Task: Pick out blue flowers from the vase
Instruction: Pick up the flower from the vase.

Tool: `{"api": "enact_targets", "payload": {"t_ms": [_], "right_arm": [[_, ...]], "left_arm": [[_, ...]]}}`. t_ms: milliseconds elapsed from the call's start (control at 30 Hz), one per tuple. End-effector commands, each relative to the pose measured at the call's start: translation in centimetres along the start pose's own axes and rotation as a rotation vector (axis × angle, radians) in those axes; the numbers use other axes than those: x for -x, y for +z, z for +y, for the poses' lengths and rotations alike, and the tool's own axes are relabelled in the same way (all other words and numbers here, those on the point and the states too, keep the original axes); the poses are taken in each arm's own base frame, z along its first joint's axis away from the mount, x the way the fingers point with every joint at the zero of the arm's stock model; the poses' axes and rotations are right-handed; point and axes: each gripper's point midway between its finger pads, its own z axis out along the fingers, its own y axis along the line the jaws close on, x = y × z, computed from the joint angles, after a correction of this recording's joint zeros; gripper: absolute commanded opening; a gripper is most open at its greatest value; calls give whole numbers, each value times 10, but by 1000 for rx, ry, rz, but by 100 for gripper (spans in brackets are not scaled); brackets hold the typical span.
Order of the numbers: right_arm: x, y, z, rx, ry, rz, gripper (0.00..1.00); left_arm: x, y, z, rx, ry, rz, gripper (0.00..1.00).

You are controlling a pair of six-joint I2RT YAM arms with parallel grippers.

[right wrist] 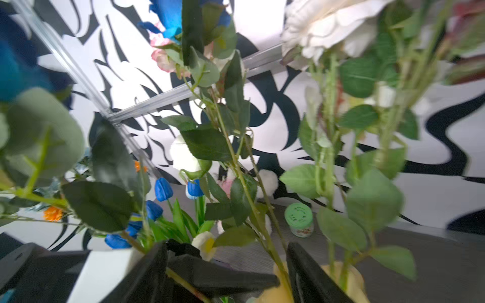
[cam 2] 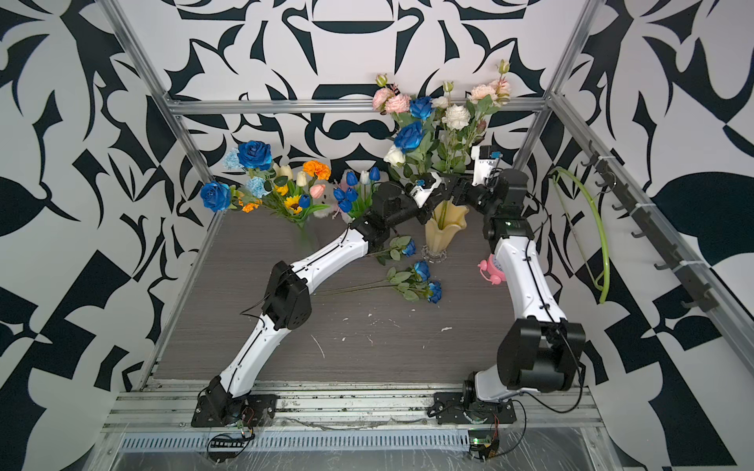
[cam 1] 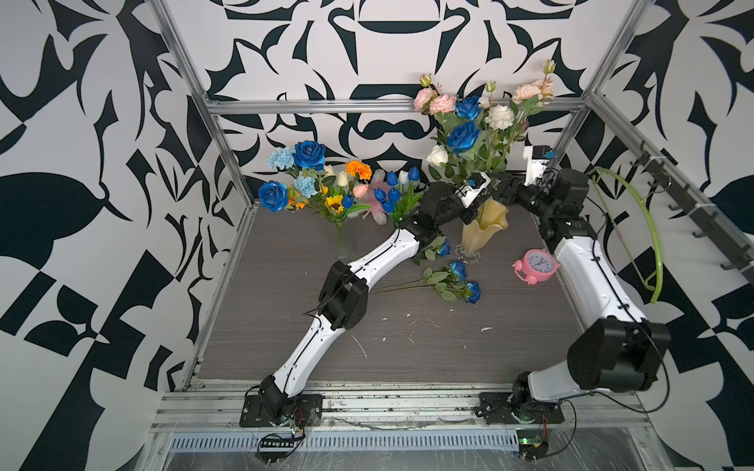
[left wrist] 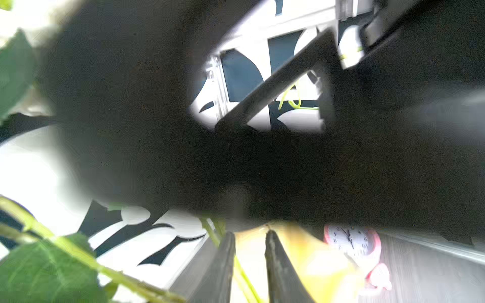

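Two blue roses [cam 1: 463,136] are standing up tall in the yellow vase [cam 1: 489,228] at the back of the table [cam 1: 387,338], mixed in with pink, white and cream flowers. Three loose blue roses [cam 1: 459,270] are lying flat on the table just in front of that vase. Over by the back left corner, a second bunch [cam 1: 326,191] is holding more blue roses, pale-blue carnations [cam 1: 281,158] and dark blue tulips [cam 1: 387,195], along with orange and yellow flowers. A pink alarm clock [cam 1: 536,264] is standing near the yellow vase, and its numbers are too small to read. A little jar with a green lid [right wrist: 299,219] is sitting behind the vase, and the writing on it is too blurry to read. The left gripper [left wrist: 249,236] is reaching in just above the mouth of the vase. Its fingers [left wrist: 225,262] are sitting close together with a thin green stem [left wrist: 242,275] between them, but I cannot tell if they are squeezing it. The right gripper [right wrist: 227,245] is hanging at the other side of the vase mouth. Its fingers are standing wide apart with leafy stems between them, gripping nothing.
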Motion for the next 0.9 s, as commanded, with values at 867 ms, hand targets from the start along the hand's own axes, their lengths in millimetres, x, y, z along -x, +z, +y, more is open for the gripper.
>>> {"api": "enact_targets", "payload": {"t_ms": [867], "right_arm": [[-71, -62, -112, -524, 250, 79, 71]], "left_arm": [[240, -119, -30, -47, 184, -189, 0]]}}
